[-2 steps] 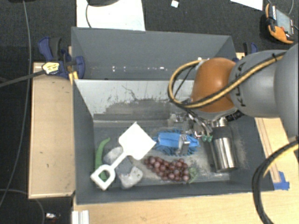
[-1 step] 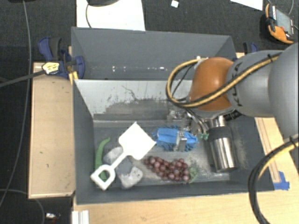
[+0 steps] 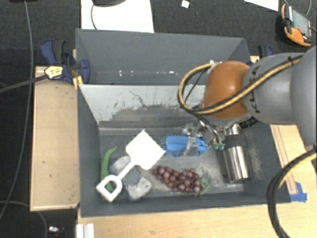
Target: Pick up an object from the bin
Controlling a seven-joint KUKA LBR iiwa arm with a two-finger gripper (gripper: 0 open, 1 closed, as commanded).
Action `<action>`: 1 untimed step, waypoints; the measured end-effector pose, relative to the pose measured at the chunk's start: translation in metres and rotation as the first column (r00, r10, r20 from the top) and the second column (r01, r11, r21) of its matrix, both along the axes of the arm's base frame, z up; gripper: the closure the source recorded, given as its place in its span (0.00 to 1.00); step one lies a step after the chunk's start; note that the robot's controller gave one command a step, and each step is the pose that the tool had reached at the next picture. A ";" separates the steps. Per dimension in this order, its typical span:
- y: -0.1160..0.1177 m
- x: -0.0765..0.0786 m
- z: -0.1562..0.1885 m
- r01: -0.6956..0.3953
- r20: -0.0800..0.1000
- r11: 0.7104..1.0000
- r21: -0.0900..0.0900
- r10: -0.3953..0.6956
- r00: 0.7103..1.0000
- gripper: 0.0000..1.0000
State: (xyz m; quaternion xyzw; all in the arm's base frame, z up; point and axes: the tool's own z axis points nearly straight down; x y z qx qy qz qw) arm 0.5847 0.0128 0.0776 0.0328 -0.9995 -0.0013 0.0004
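Grey bin holds spatula, grapes, blue object, steel cup.

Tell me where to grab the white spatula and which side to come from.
Probably the slim handle of the white spatula, from straight above, closing across its width. It lies flat and is narrow; the square blade looks too broad.

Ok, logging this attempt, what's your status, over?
Tool low at blue thing, mid-bin. Hold not confirmed. Purple grapes and steel cup close alongside.
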 end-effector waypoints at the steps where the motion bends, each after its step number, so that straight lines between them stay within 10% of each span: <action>1: 0.000 0.000 0.000 0.000 0.000 1.000 0.000 0.000 1.000 1.00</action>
